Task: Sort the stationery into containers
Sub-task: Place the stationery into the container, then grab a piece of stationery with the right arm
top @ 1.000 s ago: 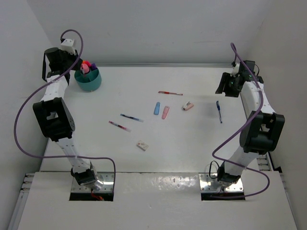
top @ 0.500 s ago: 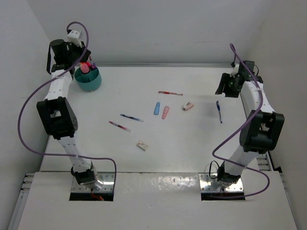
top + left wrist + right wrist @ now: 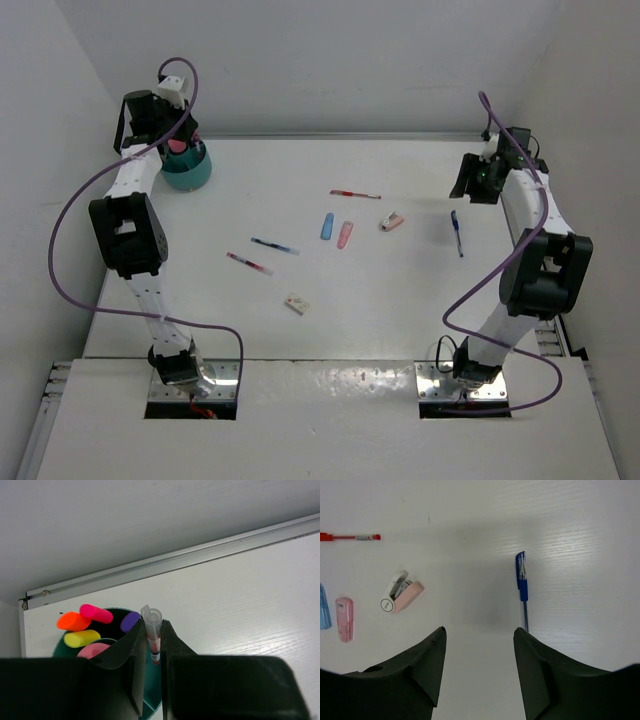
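Top view: the teal cup (image 3: 190,172) stands beneath the left arm (image 3: 135,180) at the counter's (image 3: 400,300) far corner. Left wrist view: the left fingers (image 3: 172,647) clamp a red pen (image 3: 153,630) upright, with the cup below and leftward; recommend centring before release. Right wrist view: the right fingers (image 3: 540,670) stand open and empty, with the blue pen (image 3: 522,587) ahead.

Teal cup (image 3: 189,172), red pen (image 3: 153,636), blue pen (image 3: 521,582)

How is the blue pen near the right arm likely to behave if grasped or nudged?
The blue pen looks thin and rigid, so it should lift stiffly and feel light. It lies flat on the smooth table, so a sideways nudge may roll it, though its cap clip might check that.
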Robot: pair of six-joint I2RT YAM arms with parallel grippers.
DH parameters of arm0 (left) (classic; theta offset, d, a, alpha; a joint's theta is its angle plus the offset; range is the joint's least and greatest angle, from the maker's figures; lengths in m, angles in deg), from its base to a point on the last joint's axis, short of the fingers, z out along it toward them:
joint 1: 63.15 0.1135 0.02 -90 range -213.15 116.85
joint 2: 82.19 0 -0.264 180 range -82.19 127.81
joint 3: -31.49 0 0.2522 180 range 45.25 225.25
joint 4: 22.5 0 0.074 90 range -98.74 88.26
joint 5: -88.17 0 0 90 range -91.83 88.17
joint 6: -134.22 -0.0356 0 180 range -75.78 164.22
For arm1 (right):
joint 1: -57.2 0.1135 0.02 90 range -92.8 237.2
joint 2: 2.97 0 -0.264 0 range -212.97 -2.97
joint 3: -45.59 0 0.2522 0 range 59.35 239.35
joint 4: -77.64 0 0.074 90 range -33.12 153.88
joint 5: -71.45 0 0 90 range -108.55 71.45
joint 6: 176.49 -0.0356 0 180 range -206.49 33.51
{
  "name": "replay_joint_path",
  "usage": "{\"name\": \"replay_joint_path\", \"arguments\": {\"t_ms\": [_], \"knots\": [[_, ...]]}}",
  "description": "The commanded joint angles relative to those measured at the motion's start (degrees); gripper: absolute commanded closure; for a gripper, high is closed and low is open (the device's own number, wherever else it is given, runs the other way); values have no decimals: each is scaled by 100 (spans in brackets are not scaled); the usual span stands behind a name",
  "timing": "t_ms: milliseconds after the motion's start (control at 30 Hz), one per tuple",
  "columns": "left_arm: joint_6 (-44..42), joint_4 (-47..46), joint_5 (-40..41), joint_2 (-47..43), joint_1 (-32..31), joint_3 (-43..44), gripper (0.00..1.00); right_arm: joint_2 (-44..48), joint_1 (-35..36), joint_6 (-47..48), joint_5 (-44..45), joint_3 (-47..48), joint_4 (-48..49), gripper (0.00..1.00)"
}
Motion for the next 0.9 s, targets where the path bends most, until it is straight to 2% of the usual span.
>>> {"name": "replay_joint_path", "arguments": {"t_ms": [0, 33, 100, 133, 200, 233, 267, 300, 367, 500, 600, 867], "knots": [[-123, -135, 140, -21, 27, 138, 100, -73, -30, 114, 48, 213, 13, 44], [-132, -126, 157, -21, 19, 130, 100, -74, -38, 140, 48, 213, -4, 44], [-167, -39, 175, 14, 18, 173, 93, -117, -47, 158, 48, 195, -31, 45], [-167, 6, 201, 23, 18, 200, 77, -126, -47, 193, 57, 204, -39, 45], [-158, 207, 236, 76, 18, 357, 58, -170, -47, 245, 66, 178, -83, 46], [-123, 243, 289, 84, 18, 454, 48, -196, -56, 307, 66, 186, -101, 50], [-79, 209, 333, 67, 18, 472, 44, -223, -65, 351, 83, 204, -145, 53], [-1, 112, 324, 15, 18, 533, 32, -266, -74, 447, 109, 248, -267, 57], [26, 77, 307, -29, 1, 683, 25, -293, -91, 561, 127, 257, -320, 58], [438, 67, 237, -152, -25, 1270, 24, -232, -118, 694, 92, 117, -523, 59], [510, 111, 184, -345, -104, 1308, 23, -144, -65, 711, 153, -261, -462, 60], [211, 200, 8, -1356, -438, 315, 23, -310, 76, 711, 838, -736, -286, 60]]}}
